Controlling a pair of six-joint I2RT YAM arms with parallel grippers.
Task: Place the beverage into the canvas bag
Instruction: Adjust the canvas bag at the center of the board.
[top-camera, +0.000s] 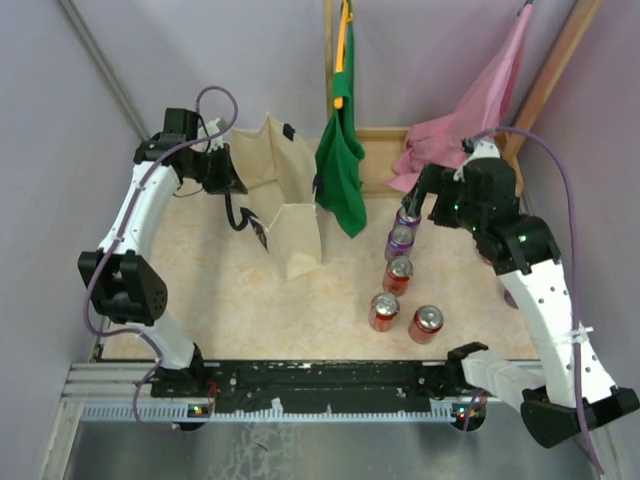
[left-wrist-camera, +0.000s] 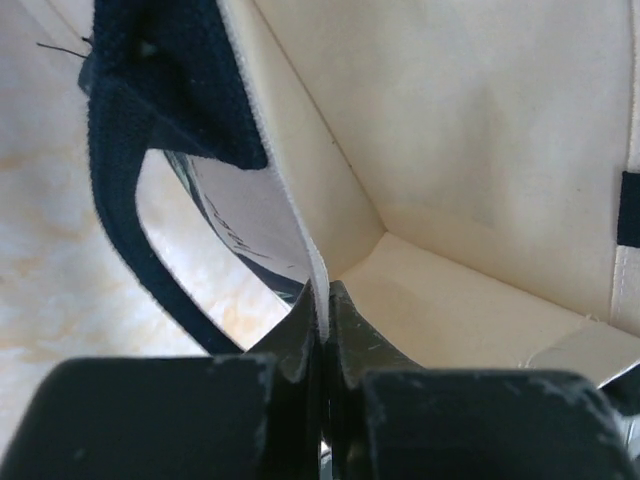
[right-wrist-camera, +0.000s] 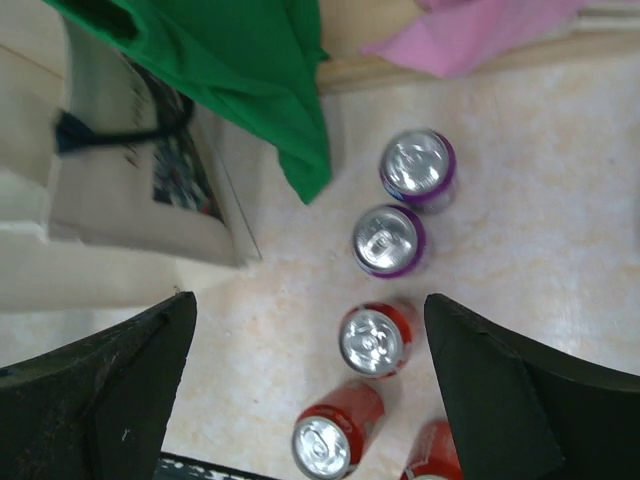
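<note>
My left gripper (left-wrist-camera: 325, 300) is clamped on the canvas bag (top-camera: 285, 205) rim, upper centre-left, mouth open. My right gripper (right-wrist-camera: 310, 300) is spread wide over the cans (right-wrist-camera: 388, 240), centre-right, just beside each other.

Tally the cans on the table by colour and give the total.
Purple cans: 3
Red cans: 4
Total: 7
</note>
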